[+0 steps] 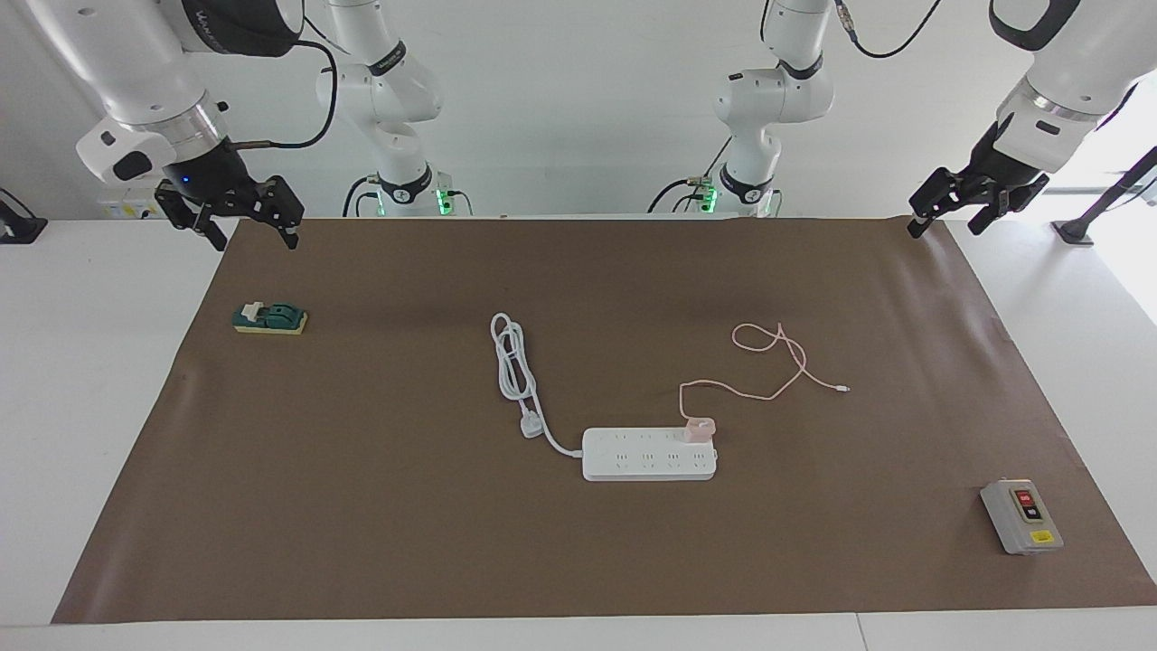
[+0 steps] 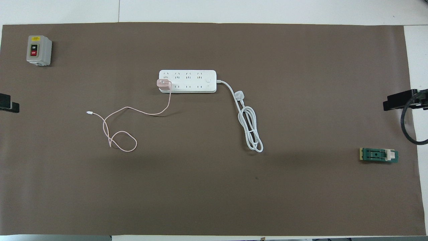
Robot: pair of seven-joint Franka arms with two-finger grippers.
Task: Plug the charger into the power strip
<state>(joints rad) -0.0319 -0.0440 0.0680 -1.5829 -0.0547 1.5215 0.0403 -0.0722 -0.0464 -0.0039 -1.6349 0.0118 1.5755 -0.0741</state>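
The right arm waits and the left arm moves, both raised at the short ends of the brown mat, holding nothing: the right gripper hangs about midway along the mat's short edge at the right arm's end, fingers spread apart and empty; the left gripper hangs about midway along the short edge at the left arm's end, also released and touching nothing. Nearest the robots on the mat is a green block at the right arm's end, then the pink cable looping loosely toward its tiny white connector, slack so nothing tugs the adapter. The coiled white cord with its white plug lies mid-table, unplugged. Farther out, the charger sits on the power strip, on the end socket of the row nearer the robots, toward the left arm's end; looks seated, so the task reads as done. Farthest, a grey switch box near the left arm's end, well apart.
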